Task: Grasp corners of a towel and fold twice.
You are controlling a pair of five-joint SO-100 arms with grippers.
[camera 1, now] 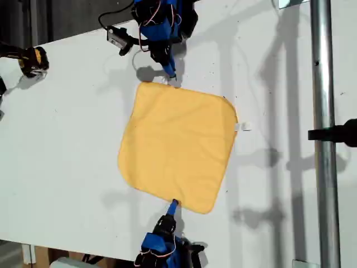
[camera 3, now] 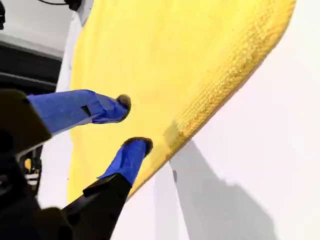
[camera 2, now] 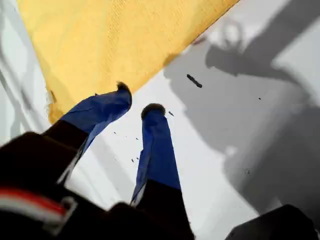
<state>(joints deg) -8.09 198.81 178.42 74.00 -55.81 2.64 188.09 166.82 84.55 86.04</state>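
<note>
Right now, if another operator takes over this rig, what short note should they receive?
My first gripper: open, holding nothing, low at a corner of the towel; one fingertip is over the cloth edge, the other over the bare table.
My second gripper: open, holding nothing, over the towel just inside one edge.
Towel: spread flat and unfolded on the table, with the white tag on its edge towards the exterior view's right.
Done: both grippers are at the towel.
Left: close on the cloth, make the first fold, then the second.
</note>
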